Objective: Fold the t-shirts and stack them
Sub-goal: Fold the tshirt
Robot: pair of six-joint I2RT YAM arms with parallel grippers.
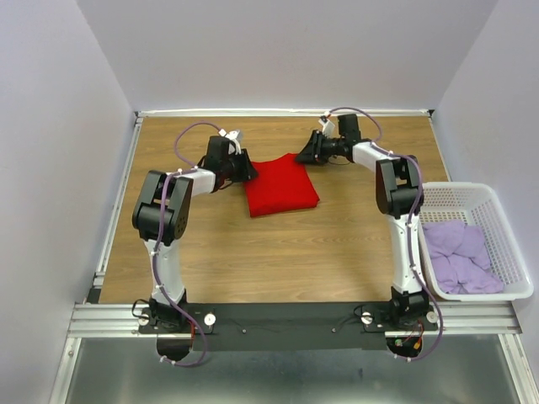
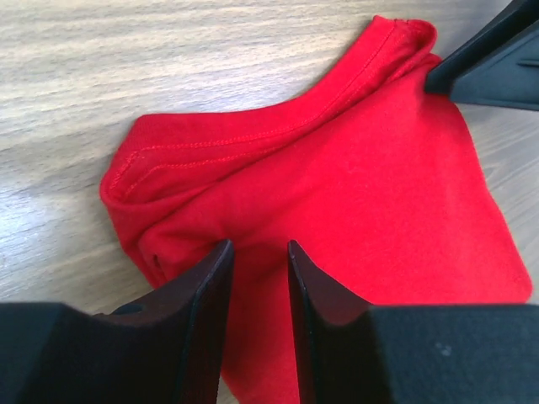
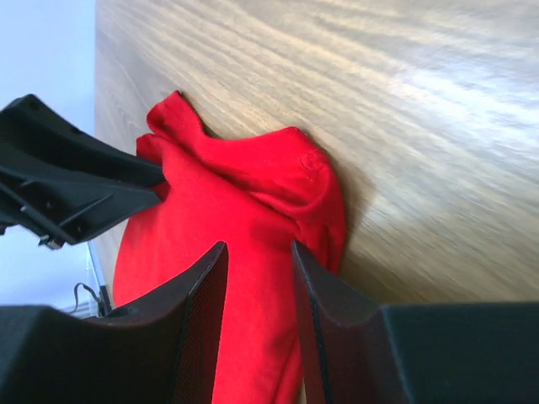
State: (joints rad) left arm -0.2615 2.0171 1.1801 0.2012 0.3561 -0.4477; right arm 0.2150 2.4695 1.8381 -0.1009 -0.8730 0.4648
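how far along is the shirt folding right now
Done: the red t-shirt lies folded into a compact rectangle on the table. In hand: the left gripper and right gripper sit at its far edge, jaws parted. Left: the lilac t-shirts lie crumpled in the basket, unfolded; no stack exists.

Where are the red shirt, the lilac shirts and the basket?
red shirt (image 1: 280, 187): top view, middle of the folded cloth.
lilac shirts (image 1: 459, 257): top view, middle of the heap.
basket (image 1: 459, 200): top view, far lattice wall.
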